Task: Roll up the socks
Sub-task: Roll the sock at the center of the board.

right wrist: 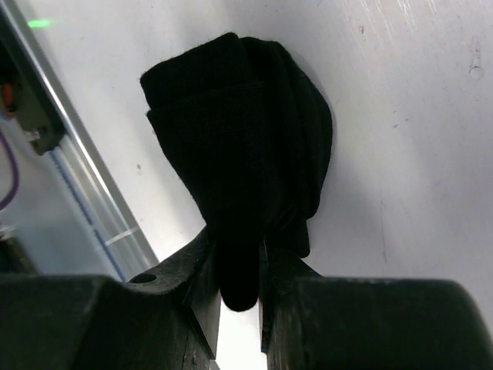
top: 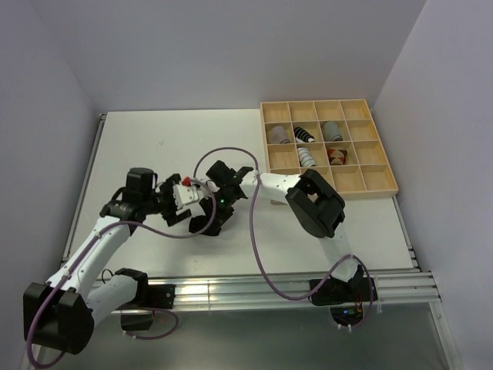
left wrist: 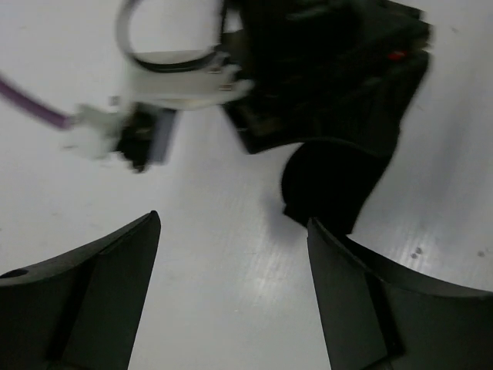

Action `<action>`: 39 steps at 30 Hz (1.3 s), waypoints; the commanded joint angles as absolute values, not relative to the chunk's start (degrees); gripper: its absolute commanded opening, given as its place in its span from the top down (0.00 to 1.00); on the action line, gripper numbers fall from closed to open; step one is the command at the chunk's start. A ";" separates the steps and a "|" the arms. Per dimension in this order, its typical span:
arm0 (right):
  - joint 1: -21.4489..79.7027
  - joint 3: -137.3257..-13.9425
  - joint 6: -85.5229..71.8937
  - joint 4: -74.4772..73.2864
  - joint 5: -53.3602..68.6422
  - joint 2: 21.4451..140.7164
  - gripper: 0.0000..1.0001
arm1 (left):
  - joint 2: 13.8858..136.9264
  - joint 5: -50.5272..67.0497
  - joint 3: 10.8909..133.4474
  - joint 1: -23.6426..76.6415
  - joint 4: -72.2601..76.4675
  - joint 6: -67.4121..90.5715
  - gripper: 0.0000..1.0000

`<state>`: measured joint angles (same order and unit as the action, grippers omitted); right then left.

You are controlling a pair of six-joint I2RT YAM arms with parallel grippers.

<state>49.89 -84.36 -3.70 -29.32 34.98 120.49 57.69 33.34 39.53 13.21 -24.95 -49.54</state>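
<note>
The right fingers (right wrist: 185,281) are clamped together on one end of a black sock (right wrist: 246,146). The rest of it bunches into a thick, folded lump beyond the tips. It looks more like a loose bundle than a tight roll, so I judge the rolling unfinished, and the pinch is there to keep the folds from springing open. In the top view the sock (top: 205,224) sits near the front middle of the surface (top: 154,146), just under the right arm's wrist. Whether it rests on the surface or hangs just above it, I cannot tell.

The left fingers (left wrist: 100,301) stand wide apart with nothing between them, pointed at the sock (left wrist: 331,181) from close by. That placement suggests they are set to take the free side of the bundle, so one arm can hold while the other tucks or turns. The two arms meet nose to nose, which leaves little room, and a careless closing move could strike the other wrist rather than cloth.

At the far right a wooden tray (top: 266,139) holds rolled socks (top: 280,136), each in its own compartment, well apart from the arms. Several compartments are bare, so this sock likely belongs there once it is rolled.
</note>
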 commanded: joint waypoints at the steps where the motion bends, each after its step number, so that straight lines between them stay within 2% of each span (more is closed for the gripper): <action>1: 48.78 -86.39 -4.04 -34.37 37.96 123.57 0.98 | 55.81 28.41 35.43 18.62 -25.59 -54.06 0.18; 6: 47.90 -86.92 -3.61 -35.42 40.96 124.80 0.99 | 56.60 27.16 31.21 24.34 -20.31 -51.95 0.16; 10: 47.55 -86.57 -3.43 -35.68 41.92 125.16 0.99 | 57.92 27.25 29.27 25.57 -16.88 -52.03 0.07; 19: 46.93 -87.10 -3.60 -35.77 43.24 126.12 0.99 | 62.66 26.89 28.04 28.21 -11.87 -52.29 0.09; 24: 46.58 -87.19 -3.52 -35.86 43.59 126.21 0.99 | 66.00 27.07 28.56 28.39 -11.86 -53.08 0.18; 25: 46.58 -87.19 -3.69 -35.77 43.68 126.21 0.99 | 67.40 27.33 29.17 28.39 -12.30 -53.26 0.24; 28: 46.32 -87.19 -3.60 -35.77 44.03 126.21 0.99 | 70.04 28.12 30.49 28.39 -14.94 -54.05 0.31; 35: 46.23 -87.01 -3.78 -35.42 43.51 126.39 0.99 | 71.45 29.88 31.81 28.39 -16.34 -54.41 0.34; 39: 46.23 -85.70 -4.65 -33.32 43.24 125.77 0.96 | 74.96 31.98 35.15 28.39 -20.55 -54.93 0.44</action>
<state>46.59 -86.26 -4.10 -32.73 45.78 124.22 72.97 27.81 31.62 28.12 -17.10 -53.54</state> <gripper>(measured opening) 0.249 0.582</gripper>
